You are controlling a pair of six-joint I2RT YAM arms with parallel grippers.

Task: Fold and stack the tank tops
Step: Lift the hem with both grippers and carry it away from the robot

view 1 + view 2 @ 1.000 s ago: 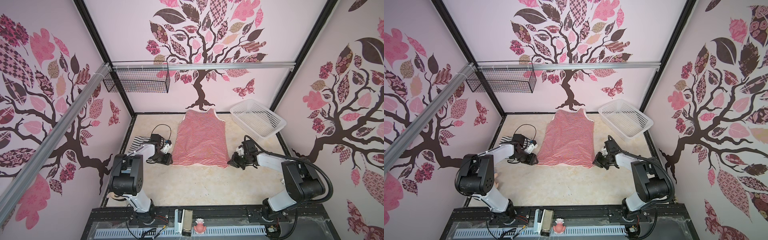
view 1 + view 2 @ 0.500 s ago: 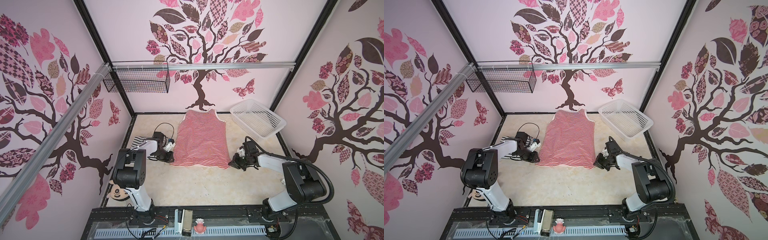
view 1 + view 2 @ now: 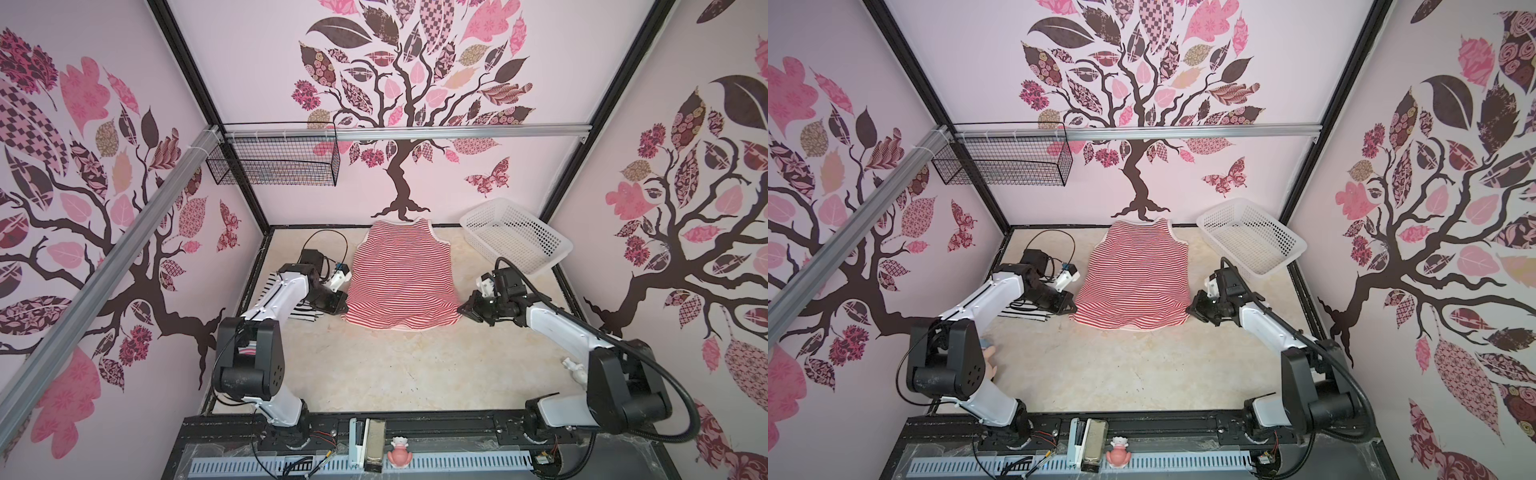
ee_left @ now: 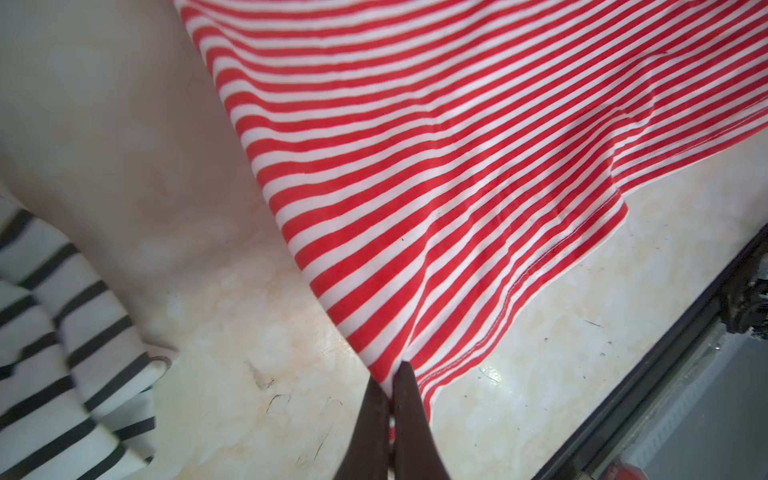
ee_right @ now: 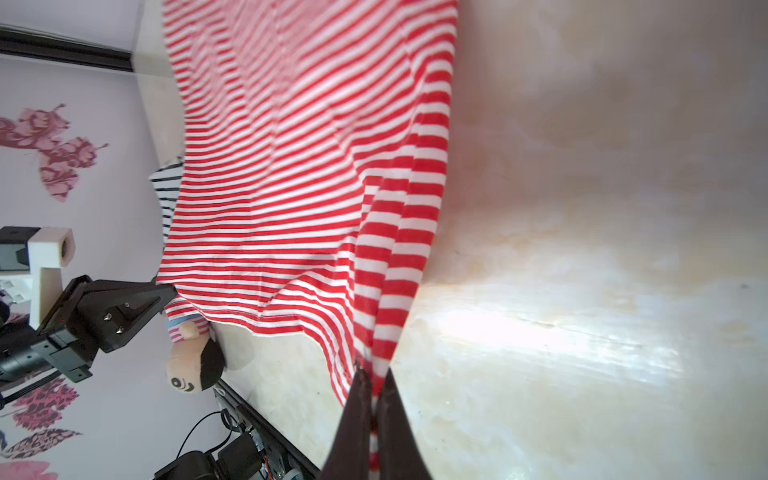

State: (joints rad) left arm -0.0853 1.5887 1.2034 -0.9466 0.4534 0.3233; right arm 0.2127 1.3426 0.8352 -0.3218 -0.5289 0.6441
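– While the red-and-white tank top (image 3: pixel 401 274) is laid flat on the middle of the table (image 3: pixel 395 365), neck at the far wall and hem nearest, how is it held?

– Its near left hem corner is pinched between the pressed-together jaws of the left gripper (image 4: pixel 392 376). The near right corner is nipped in the same way by the right gripper (image 5: pixel 372 376). Only a sliver of cloth is caught in each.

– What could go wrong from here?

– A corner could be lost if the hem is lifted briskly, since so little fabric is gripped. On the right the side edge is gathered into pleats, so a doubled or crooked crease could be set there. If the two corners are not raised and carried evenly, the stripes would be skewed and the fold spoiled.

– And what is found around it?

– The black-and-white tank top (image 4: pixel 62 332) is folded flat at the left, just beside the red one and partly covered by the left arm; it could be dragged along by that arm. A white basket (image 3: pixel 515 239) is set at the far right, near the top's shoulder. Little room is left at the far wall for a hem carried up to the neck. A wire basket (image 3: pixel 274 166) is hung high on the far left, out of the way, and a plush doll (image 5: pixel 195 361) is seen at the near left, well apart from the cloth.
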